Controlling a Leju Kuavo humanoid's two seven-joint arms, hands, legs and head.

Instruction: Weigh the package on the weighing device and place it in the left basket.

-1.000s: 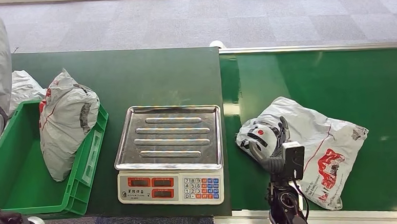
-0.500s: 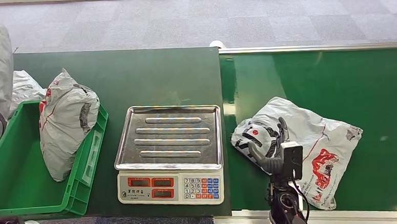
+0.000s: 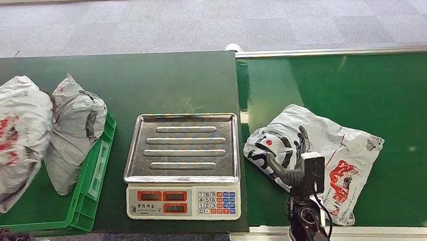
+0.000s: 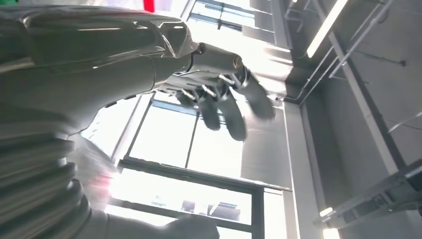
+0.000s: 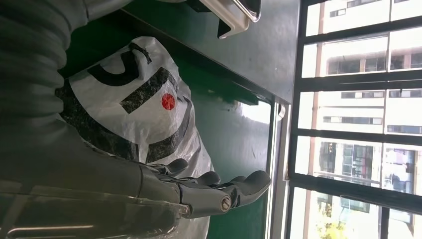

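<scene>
Right hand [image 3: 290, 159] and package [image 3: 318, 156] on the green worktop [image 3: 364, 85], head view. The package lies flat just right of the scale [image 3: 183, 165], its long axis running from the scale-side end away and down to the right. The right hand rests on that near end, fingers [image 5: 239, 186] extended over the film; they do not pinch it. The scale tray lies directly to the hand's left, so the coming move is judged a short leftward carry by this nearer arm.

The right wrist view adds the fingers lying straight along the package's printed face. The left wrist view shows the left hand [image 4: 219, 97] turned up toward the ceiling, fingers apart, holding nothing. In the head view the green basket [image 3: 90, 185] left of the scale carries two grey bags [image 3: 68, 133].
</scene>
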